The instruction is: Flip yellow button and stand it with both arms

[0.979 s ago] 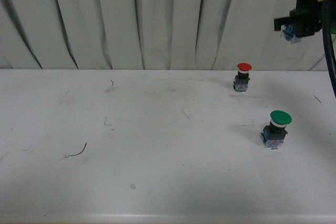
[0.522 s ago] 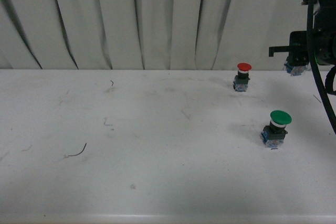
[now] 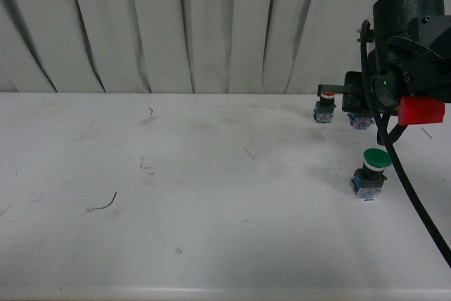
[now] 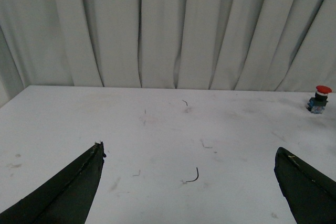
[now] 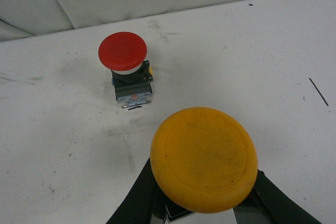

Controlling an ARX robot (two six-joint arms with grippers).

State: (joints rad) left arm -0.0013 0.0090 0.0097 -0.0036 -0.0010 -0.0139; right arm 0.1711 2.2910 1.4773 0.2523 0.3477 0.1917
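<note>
White pleated curtain (image 3: 211,26) is hanging behind a scuffed white surface (image 3: 211,230) on which two other buttons are standing upright: the red button (image 3: 326,103) near the back edge, and the green button (image 3: 374,171) nearer the camera.

**Task object.** The yellow button (image 5: 203,158) is sitting in the right pincer (image 3: 356,103), which is pinching it below the cap; in the right wrist view, two dark fingers (image 5: 134,200) are flanking the neck. The cap is facing up toward the wrist camera. In the front view only the blue-grey base is showing, pointing down, just beside the red button and level with its base. Whether the base is touching the surface cannot be told from these views.

**Arms.** The right arm (image 3: 412,40), with its red block (image 3: 421,111), is reaching in from the right side. The left pincer (image 4: 189,149) is spread wide and holding nothing, and is looking over the bare left part of the surface, well apart from all three buttons.

**Progress (judgement).** With the cap up and the base down, the flip itself appears done. What seems to be left is the standing: seating the base flat, opening the right pincer and checking that the button is balancing unaided. The left arm is taking no visible part at this moment. The close red button is leaving little room on that side for release.
</note>
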